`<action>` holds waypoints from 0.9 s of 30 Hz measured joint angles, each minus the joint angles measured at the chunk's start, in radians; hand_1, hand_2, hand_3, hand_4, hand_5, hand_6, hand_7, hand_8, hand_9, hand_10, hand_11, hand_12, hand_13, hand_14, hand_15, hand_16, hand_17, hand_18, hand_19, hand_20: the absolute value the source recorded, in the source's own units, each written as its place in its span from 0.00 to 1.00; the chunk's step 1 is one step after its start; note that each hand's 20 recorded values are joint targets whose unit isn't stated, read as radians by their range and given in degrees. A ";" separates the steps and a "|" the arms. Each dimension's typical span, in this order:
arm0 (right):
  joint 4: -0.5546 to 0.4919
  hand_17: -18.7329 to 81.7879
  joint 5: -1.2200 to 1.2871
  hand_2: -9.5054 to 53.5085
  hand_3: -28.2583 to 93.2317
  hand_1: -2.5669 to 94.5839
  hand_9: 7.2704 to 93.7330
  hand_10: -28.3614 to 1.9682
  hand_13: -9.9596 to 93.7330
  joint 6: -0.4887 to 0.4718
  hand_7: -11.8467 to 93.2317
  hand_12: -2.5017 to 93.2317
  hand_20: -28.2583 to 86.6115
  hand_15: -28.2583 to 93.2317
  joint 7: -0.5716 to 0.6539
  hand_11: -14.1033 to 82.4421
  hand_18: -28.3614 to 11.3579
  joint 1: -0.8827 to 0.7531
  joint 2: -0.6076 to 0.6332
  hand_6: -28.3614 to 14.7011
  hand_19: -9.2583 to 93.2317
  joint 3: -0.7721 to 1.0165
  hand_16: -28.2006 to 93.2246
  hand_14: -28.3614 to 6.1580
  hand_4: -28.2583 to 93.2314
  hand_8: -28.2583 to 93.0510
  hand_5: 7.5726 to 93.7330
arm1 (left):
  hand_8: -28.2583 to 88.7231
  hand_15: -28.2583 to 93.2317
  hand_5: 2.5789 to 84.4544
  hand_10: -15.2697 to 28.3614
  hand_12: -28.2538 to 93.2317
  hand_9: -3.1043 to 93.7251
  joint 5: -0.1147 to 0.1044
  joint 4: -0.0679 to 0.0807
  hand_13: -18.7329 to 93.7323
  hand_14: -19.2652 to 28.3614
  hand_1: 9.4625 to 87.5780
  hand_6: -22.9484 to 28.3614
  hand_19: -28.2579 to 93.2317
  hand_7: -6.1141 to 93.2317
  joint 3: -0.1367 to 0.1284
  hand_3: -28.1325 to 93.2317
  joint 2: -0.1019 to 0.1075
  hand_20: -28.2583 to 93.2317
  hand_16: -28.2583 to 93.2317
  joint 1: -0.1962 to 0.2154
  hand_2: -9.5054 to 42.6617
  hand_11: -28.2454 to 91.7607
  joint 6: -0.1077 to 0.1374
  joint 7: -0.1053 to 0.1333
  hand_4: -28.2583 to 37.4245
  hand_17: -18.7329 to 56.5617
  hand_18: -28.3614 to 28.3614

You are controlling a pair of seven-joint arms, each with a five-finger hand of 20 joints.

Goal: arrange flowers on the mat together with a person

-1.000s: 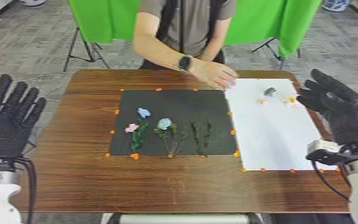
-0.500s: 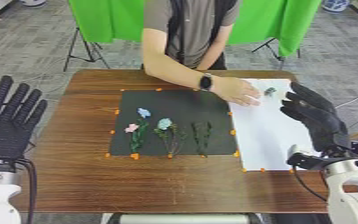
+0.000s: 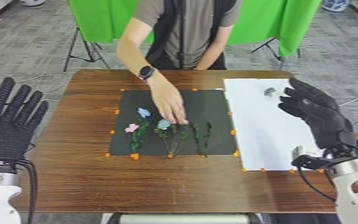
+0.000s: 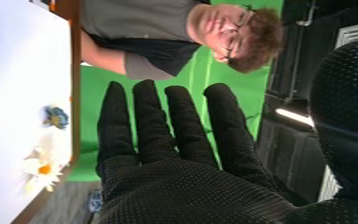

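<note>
Fingers straight, the right hand holds nothing; the person's hand has moved onto the mat, likely adding to the flowers.

A green curtain hangs beyond the brown wooden table, above grey patterned carpet.

Blue and pink flowers lie on the black mat.

- The left hand in black fabric glove points forward, fingers straight and spread.
- The right hand, gloved alike, leans inward, fingers straight, thumb apart.
</note>
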 measured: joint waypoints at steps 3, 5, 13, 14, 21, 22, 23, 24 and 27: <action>0.000 0.27 -0.004 0.02 0.85 0.31 0.31 0.44 0.38 -0.021 0.20 0.23 0.36 0.29 0.003 0.18 0.29 0.002 0.000 0.57 0.45 -0.003 0.49 0.40 0.05 0.17 0.30 | 0.15 0.39 0.38 0.61 0.27 0.33 0.000 -0.002 0.36 0.66 0.17 0.54 0.45 0.17 0.000 0.82 0.000 0.31 0.18 0.001 0.49 0.33 0.000 -0.001 0.00 0.17 0.71; 0.000 0.27 -0.006 0.02 0.85 0.31 0.31 0.44 0.38 -0.030 0.20 0.23 0.36 0.29 0.005 0.18 0.29 0.007 0.000 0.57 0.45 -0.010 0.49 0.40 0.05 0.17 0.30 | 0.15 0.39 0.38 0.61 0.28 0.33 -0.001 -0.003 0.36 0.66 0.17 0.54 0.45 0.17 -0.001 0.82 0.000 0.31 0.18 0.001 0.49 0.33 0.000 -0.002 0.00 0.17 0.71; 0.000 0.27 -0.010 0.01 0.85 0.31 0.31 0.44 0.38 -0.047 0.20 0.23 0.36 0.29 0.019 0.17 0.29 0.032 -0.002 0.57 0.45 -0.035 0.49 0.40 0.05 0.17 0.31 | 0.15 0.39 0.38 0.61 0.27 0.33 -0.009 -0.003 0.36 0.66 0.17 0.54 0.46 0.17 -0.006 0.82 -0.001 0.31 0.19 0.001 0.50 0.33 0.001 -0.002 0.00 0.16 0.72; 0.000 0.27 -0.011 0.01 0.85 0.31 0.31 0.44 0.38 -0.050 0.20 0.23 0.36 0.29 0.022 0.17 0.29 0.033 -0.003 0.57 0.45 -0.035 0.49 0.40 0.05 0.17 0.30 | 0.15 0.39 0.38 0.61 0.27 0.33 -0.010 -0.004 0.36 0.66 0.17 0.54 0.46 0.17 -0.006 0.82 -0.001 0.32 0.19 0.001 0.50 0.33 0.000 -0.003 0.00 0.16 0.72; 0.000 0.27 -0.065 0.01 0.85 0.32 0.30 0.44 0.36 -0.057 0.20 0.23 0.35 0.28 0.030 0.17 0.30 0.033 -0.003 0.57 0.44 -0.034 0.49 0.40 0.05 0.17 0.31 | 0.15 0.39 0.38 0.61 0.27 0.34 -0.011 -0.007 0.37 0.66 0.16 0.54 0.46 0.17 -0.005 0.82 -0.001 0.31 0.19 0.008 0.50 0.34 -0.002 -0.002 0.00 0.16 0.72; 0.000 0.26 -0.091 0.01 0.85 0.32 0.30 0.44 0.35 -0.046 0.20 0.23 0.35 0.27 0.032 0.17 0.31 0.034 -0.002 0.57 0.44 -0.037 0.49 0.40 0.05 0.17 0.31 | 0.15 0.39 0.38 0.61 0.27 0.34 -0.012 -0.007 0.37 0.66 0.16 0.54 0.46 0.17 -0.005 0.82 -0.003 0.31 0.19 0.009 0.50 0.34 -0.002 -0.002 0.00 0.16 0.72; 0.000 0.26 -0.128 0.01 0.86 0.31 0.29 0.44 0.33 -0.026 0.20 0.23 0.35 0.26 0.035 0.17 0.32 0.036 0.002 0.58 0.43 -0.043 0.48 0.39 0.05 0.17 0.31 | 0.15 0.39 0.39 0.61 0.27 0.34 -0.012 -0.007 0.37 0.66 0.16 0.54 0.46 0.17 -0.005 0.82 -0.006 0.31 0.19 0.009 0.50 0.34 -0.002 -0.002 0.00 0.16 0.72; 0.000 0.26 -0.176 0.00 0.86 0.31 0.28 0.44 0.32 0.004 0.20 0.22 0.34 0.25 0.041 0.16 0.33 0.040 0.007 0.58 0.42 -0.050 0.48 0.39 0.05 0.17 0.30 | 0.15 0.39 0.39 0.61 0.27 0.34 -0.012 -0.007 0.37 0.66 0.16 0.54 0.46 0.17 -0.005 0.82 -0.007 0.31 0.19 0.010 0.49 0.34 -0.002 -0.003 0.00 0.16 0.72; -0.003 0.24 -0.367 0.00 0.86 0.31 0.25 0.43 0.28 0.138 0.20 0.22 0.33 0.23 0.101 0.15 0.34 0.052 0.038 0.58 0.41 -0.083 0.47 0.36 0.05 0.17 0.30 | 0.15 0.39 0.39 0.61 0.27 0.34 -0.012 -0.007 0.37 0.66 0.16 0.54 0.46 0.17 -0.004 0.83 -0.007 0.32 0.19 0.011 0.49 0.34 -0.002 -0.003 0.00 0.16 0.72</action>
